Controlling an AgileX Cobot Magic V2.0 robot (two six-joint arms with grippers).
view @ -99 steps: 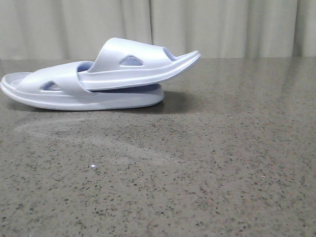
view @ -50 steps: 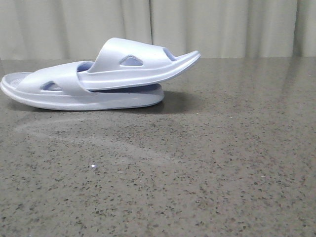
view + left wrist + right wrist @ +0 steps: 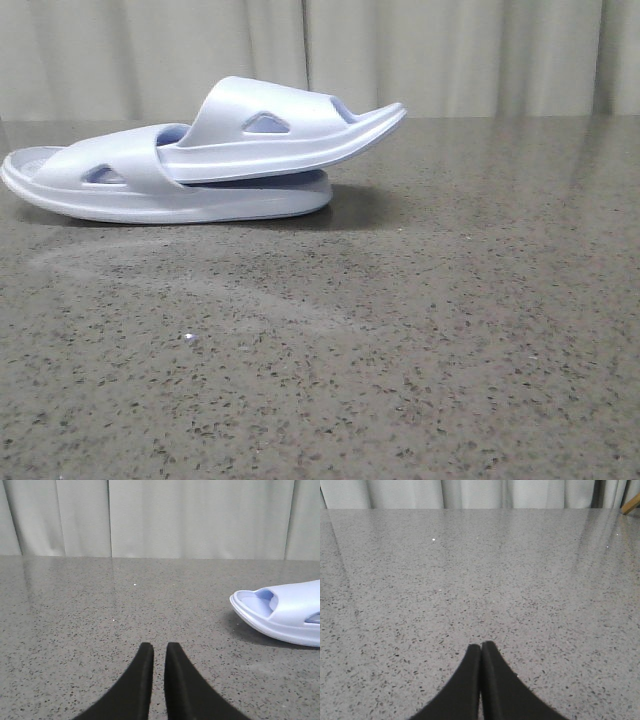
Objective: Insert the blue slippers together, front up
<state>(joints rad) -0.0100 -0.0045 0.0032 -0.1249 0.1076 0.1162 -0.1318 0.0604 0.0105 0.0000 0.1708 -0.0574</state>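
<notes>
The blue slippers lie at the far left of the table in the front view. The lower slipper (image 3: 130, 190) lies flat. The upper slipper (image 3: 270, 125) has its heel tucked under the lower one's strap, and its toe points up and to the right. One end of a slipper (image 3: 285, 615) also shows in the left wrist view, off to the side of my left gripper (image 3: 159, 647). That gripper is empty, with its fingers nearly together and only a narrow slit between them. My right gripper (image 3: 481, 646) is shut and empty over bare table, with no slipper in its view. Neither gripper shows in the front view.
The speckled grey stone table (image 3: 400, 350) runs back to a pale curtain (image 3: 450, 50). A small white speck (image 3: 189, 338) lies on the table near the front left. A wooden piece (image 3: 632, 504) shows at the far edge in the right wrist view.
</notes>
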